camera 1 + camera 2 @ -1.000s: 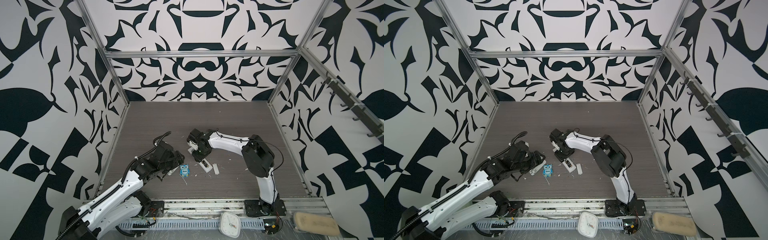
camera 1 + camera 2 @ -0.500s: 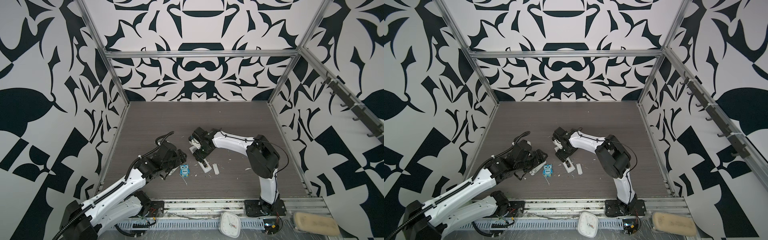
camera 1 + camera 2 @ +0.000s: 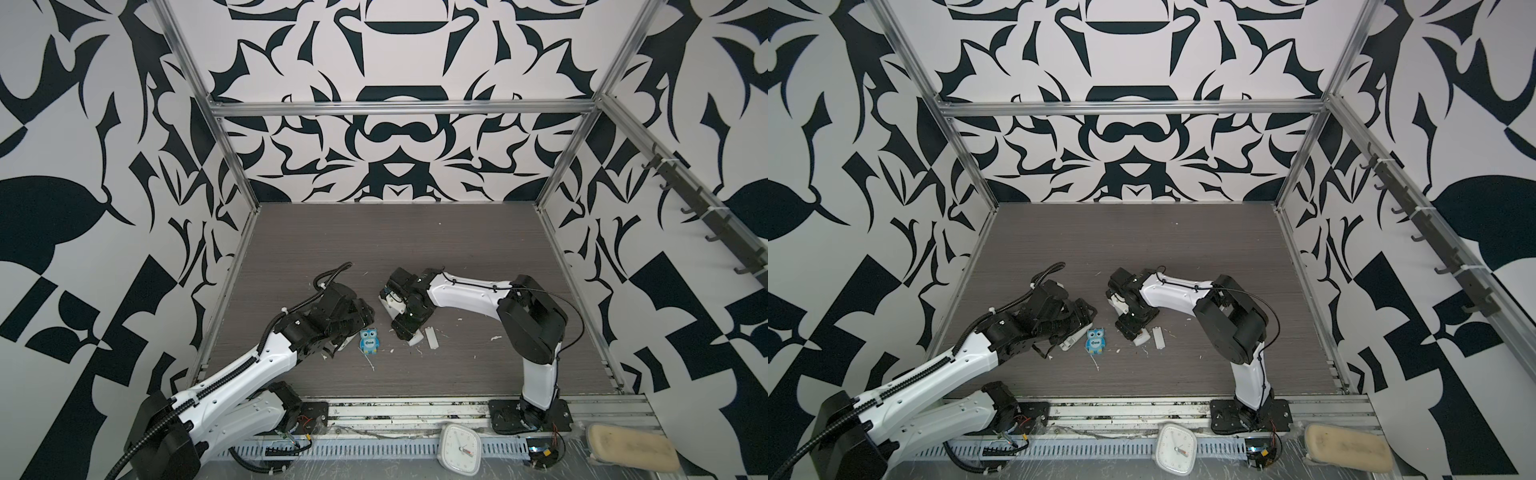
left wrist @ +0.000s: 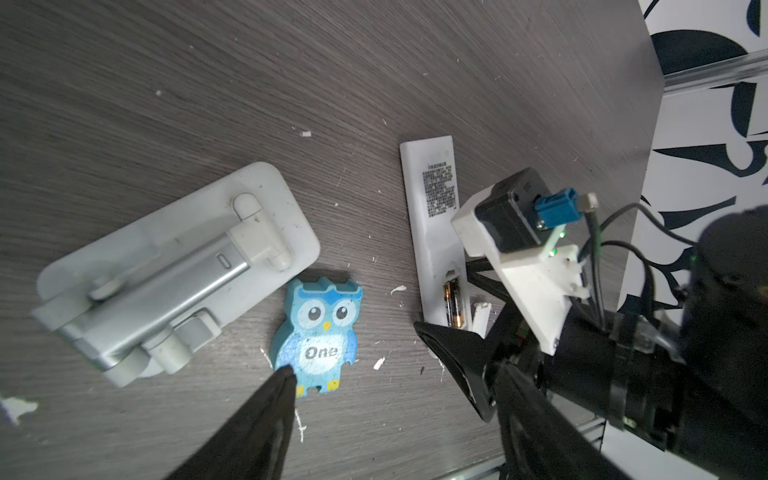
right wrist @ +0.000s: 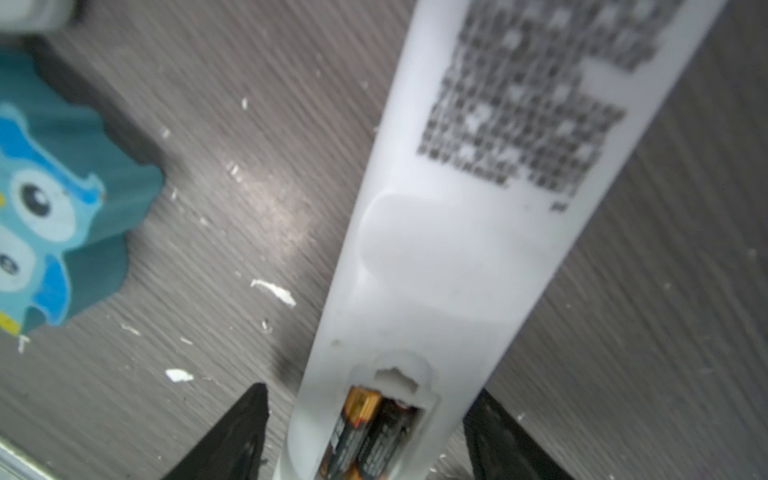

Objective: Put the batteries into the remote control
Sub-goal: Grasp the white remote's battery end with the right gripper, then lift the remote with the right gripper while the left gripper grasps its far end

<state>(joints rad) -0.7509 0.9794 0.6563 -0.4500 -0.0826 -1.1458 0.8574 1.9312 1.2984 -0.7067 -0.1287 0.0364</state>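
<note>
The white remote control (image 5: 457, 249) lies back up on the table, its battery bay uncovered. Two batteries (image 5: 365, 432) with gold bands sit side by side in that bay, also visible in the left wrist view as the batteries (image 4: 452, 303). My right gripper (image 5: 368, 390) straddles the bay end, open, its black fingers (image 5: 249, 419) just off the remote's sides. In both top views the right gripper (image 3: 409, 328) hides most of the remote (image 3: 414, 340). My left gripper (image 4: 386, 390) is open above bare table, one tip at the blue owl's foot, holding nothing.
A blue owl figure (image 3: 369, 341) stands between the arms. A grey-white stand (image 4: 174, 266) lies partly under the left arm. A small white cover plate (image 3: 432, 338) lies right of the remote. White scraps litter the table. A clock (image 3: 460, 455) and a beige pad (image 3: 631, 451) sit on the front rail.
The right arm's elbow has swung a little to the right while its gripper stays over the remote. The left gripper has crept slightly toward the owl.
</note>
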